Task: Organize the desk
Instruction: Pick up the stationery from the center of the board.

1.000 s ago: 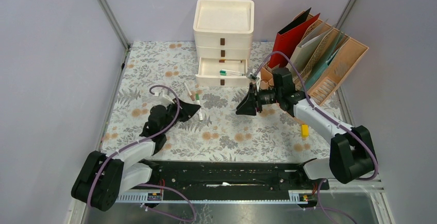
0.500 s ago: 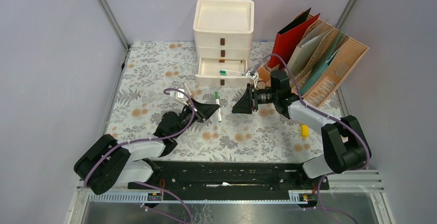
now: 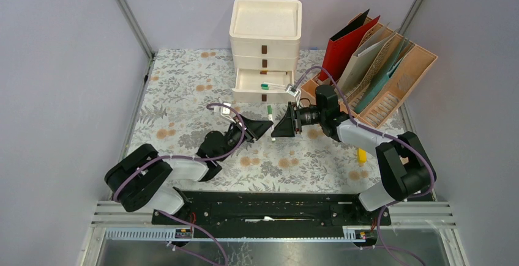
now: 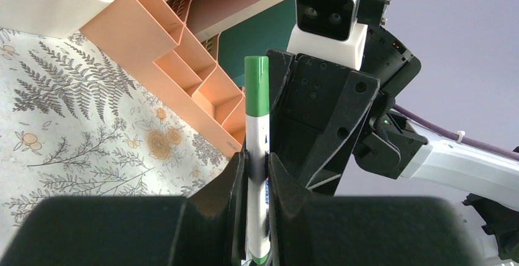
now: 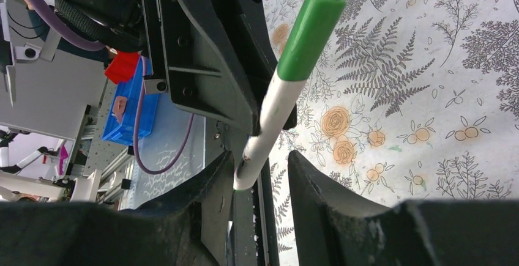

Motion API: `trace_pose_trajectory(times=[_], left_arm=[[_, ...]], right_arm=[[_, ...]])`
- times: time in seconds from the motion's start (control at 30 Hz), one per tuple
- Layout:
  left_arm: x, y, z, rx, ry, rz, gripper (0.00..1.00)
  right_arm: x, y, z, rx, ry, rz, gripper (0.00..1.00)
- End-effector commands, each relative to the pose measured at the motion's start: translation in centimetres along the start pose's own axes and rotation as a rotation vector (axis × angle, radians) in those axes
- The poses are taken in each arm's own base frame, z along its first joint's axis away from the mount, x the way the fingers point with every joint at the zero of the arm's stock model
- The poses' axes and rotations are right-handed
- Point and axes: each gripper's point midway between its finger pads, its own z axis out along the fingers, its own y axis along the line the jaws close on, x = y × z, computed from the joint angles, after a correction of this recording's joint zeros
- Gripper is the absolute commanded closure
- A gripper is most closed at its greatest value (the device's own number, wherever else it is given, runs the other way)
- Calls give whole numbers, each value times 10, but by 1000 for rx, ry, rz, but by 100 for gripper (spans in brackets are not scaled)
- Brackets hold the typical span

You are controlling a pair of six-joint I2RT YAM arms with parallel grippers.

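Grippers of both arms are found meeting above the middle of the desk (image 3: pixel 183 88), whose fern-and-flower cloth is seen spanning the area between the metal rails. The left gripper (image 4: pixel 252 168) is clamped on a white marker (image 4: pixel 257 125), which is held between its fingers with the green cap pointing away. The right gripper (image 5: pixel 260 168) is placed opposite with its jaws parted either side of the marker. One finger is seen close against the barrel and the other apart from it, so no grasp is recorded. A white drawer unit (image 3: pixel 265 33) is noted at the far edge, and a second green-capped pen (image 3: pixel 274 86) is lying in its open drawer (image 3: pixel 251 81). A tan file rack (image 3: pixel 392 82) is located at the far right. A small yellow item (image 3: pixel 362 155) is lying beside the right arm.
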Motion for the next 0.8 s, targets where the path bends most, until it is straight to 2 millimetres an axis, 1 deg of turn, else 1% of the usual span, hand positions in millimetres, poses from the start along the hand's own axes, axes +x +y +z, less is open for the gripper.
trace_pose_trajectory(times=[0.0, 0.07, 0.13, 0.17, 0.23, 0.27, 0.3, 0.37, 0.53, 0.57, 0.6, 0.63, 0.67, 0.77], left_arm=[[-15, -31, 12, 113, -66, -2, 100], [-12, -30, 13, 116, -61, -3, 100], [-11, -31, 14, 121, -58, -3, 100], [-10, -30, 14, 121, -56, -3, 100], [-10, -30, 13, 118, -57, -3, 100], [-10, -29, 13, 114, -58, -3, 100], [-11, -28, 12, 108, -61, -4, 100], [-11, -27, 9, 87, -56, -4, 100], [-19, -18, -3, 8, -82, -6, 100], [-22, -14, -7, -10, -91, 60, 68], [-24, -8, -10, -36, -93, 136, 34], [-26, -5, -14, -60, -95, 169, 23], [-29, -1, -17, -85, -94, 204, 17], [-32, 15, -27, -177, -63, 329, 2]], right_arm=[[-5, 6, 6, -30, -3, -26, 56], [-5, 6, 7, -30, -2, -21, 59], [-5, 6, 8, -28, -2, -16, 66], [-5, 5, 8, -27, -2, -14, 72], [-5, 3, 8, -20, -4, -9, 88], [-6, 3, 9, -16, -5, -7, 93], [-6, 2, 9, -12, -7, -8, 96], [-6, 1, 9, -6, -8, -12, 100], [-3, 2, 7, -11, 27, -63, 100], [-2, 1, 7, -7, 34, -75, 100], [-2, 1, 6, -2, 41, -85, 100], [-3, 0, 5, 3, 49, -99, 100], [-4, 0, 5, 10, 56, -114, 100], [-8, -3, 1, 47, 82, -186, 100]])
